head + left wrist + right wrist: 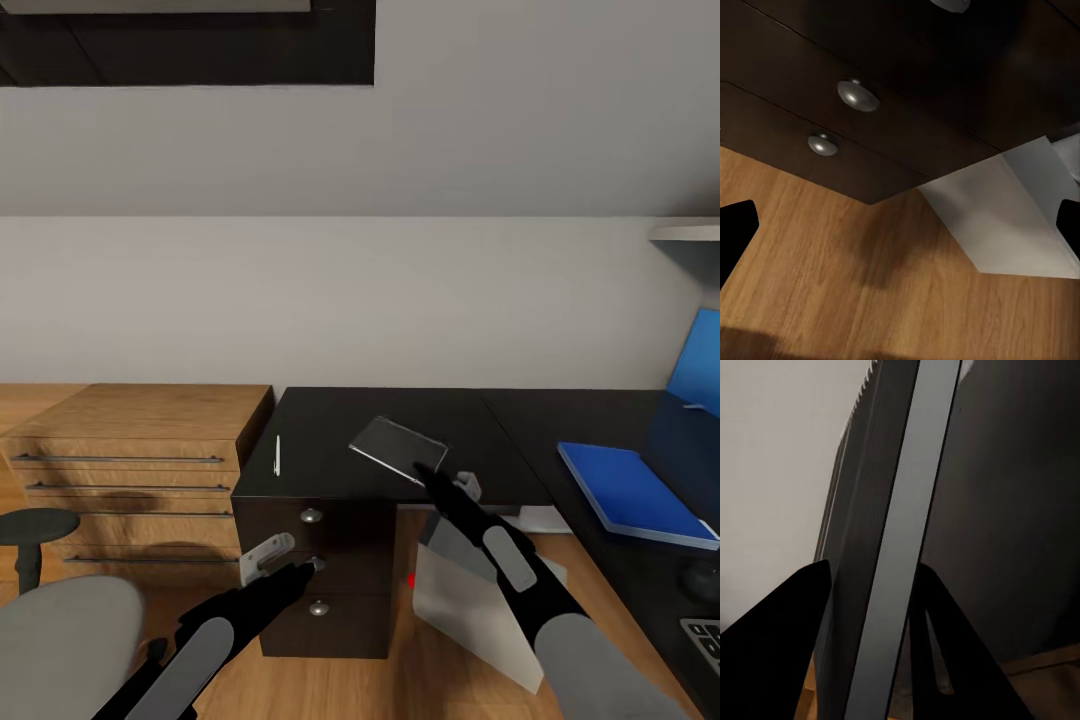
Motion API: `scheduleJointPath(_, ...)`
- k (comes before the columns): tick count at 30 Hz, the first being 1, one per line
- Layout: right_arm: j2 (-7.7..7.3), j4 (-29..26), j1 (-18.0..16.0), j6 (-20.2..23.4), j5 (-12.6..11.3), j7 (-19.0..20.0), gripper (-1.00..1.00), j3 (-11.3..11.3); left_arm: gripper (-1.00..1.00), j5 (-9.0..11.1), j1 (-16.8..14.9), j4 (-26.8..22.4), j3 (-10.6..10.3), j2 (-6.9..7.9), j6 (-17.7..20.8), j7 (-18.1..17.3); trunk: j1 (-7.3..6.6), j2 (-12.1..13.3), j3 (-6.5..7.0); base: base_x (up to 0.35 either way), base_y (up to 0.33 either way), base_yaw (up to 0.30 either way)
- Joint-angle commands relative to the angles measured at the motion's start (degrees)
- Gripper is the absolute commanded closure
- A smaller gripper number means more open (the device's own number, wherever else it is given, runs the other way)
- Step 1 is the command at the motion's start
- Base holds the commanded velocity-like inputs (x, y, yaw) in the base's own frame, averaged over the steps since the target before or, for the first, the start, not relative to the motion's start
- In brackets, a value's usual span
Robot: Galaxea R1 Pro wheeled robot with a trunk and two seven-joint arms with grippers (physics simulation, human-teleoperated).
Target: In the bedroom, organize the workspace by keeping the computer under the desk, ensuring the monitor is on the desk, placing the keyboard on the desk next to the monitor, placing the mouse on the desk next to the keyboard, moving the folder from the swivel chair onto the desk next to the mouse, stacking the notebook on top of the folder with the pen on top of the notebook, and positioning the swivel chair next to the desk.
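Evidently the right gripper (428,474) is closing both fingers on the notebook (398,446) at the desk (330,420) edge, and should be lifting it level toward the folder (634,492).

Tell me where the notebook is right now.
In the head view, the notebook is tilted at the desk's front edge, gripped by the right gripper, right of the pen.
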Motion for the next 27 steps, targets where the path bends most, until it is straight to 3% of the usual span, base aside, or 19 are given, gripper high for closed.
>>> scheduleJointPath(1, -0.09, -0.4, 0.0, 0.3, -0.5, 0.0, 1.0, 0.0, -1.0, 0.2, -0.1, -0.1, -0.1, 0.04, 0.1, 0.4, 0.0, 0.0, -0.06, 0.0, 0.0, 0.0)
scheduleJointPath(5, -0.96, -1.5, 0.2, 0.3, -0.7, -0.3, 1.0, -0.5, -1.0, 0.2, -0.1, -0.1, -0.1, 0.04, 0.1, 0.4, 0.0, 0.0, -0.06, 0.0, 0.0, 0.0)
scheduleJointPath(7, -1.42, -1.8, 0.3, 0.3, -0.8, -0.7, 1.0, -2.1, -1.0, 0.2, -0.1, -0.1, -0.1, 0.04, 0.1, 0.3, 0.0, 0.0, -0.06, 0.0, 0.0, 0.0)
scheduleJointPath(11, -1.96, -4.9, 0.3, 2.2, -1.0, -5.3, 1.0, -9.1, -1.0, 0.0, -0.1, -0.1, -1.5, 0.03, 0.1, 0.3, 0.0, 0.0, -0.06, 0.0, 0.0, 0.0)
scheduleJointPath(14, -3.01, -7.2, 0.3, 4.5, -1.1, -9.5, 1.0, -10.8, -1.0, -0.1, -0.1, -0.1, -2.3, 0.05, 0.0, 0.4, 0.0, 0.0, -0.06, 0.0, 0.0, 0.0)
scheduleJointPath(20, -5.21, -9.1, 0.3, 6.6, -1.2, -13.4, 1.0, -12.0, -1.0, -0.2, -0.1, -0.1, -2.9, 0.04, 0.0, 0.4, 0.0, 0.0, -0.06, 0.0, 0.0, 0.0)
scheduleJointPath(21, -5.45, -9.2, 0.3, 6.7, -1.2, -13.5, 1.0, -12.1, -1.0, -0.2, -0.1, -0.1, -2.9, 0.04, 0.0, 0.4, 0.0, 0.0, -0.06, 0.0, 0.0, 0.0)
scheduleJointPath(22, -6.62, -9.9, 0.3, 7.2, -1.3, -13.6, 1.0, -12.4, -1.0, -0.2, -0.1, -0.1, -3.0, 0.04, 0.0, 0.5, 0.0, 0.0, -0.06, 0.0, 0.0, 0.0)
scheduleJointPath(27, -7.62, -10.5, 0.4, 8.8, -1.3, -12.9, 1.0, -12.7, -1.0, -0.1, -0.1, -0.1, -3.0, 0.04, 0.0, 0.5, 0.0, 0.0, -0.06, 0.0, 0.0, 0.0)
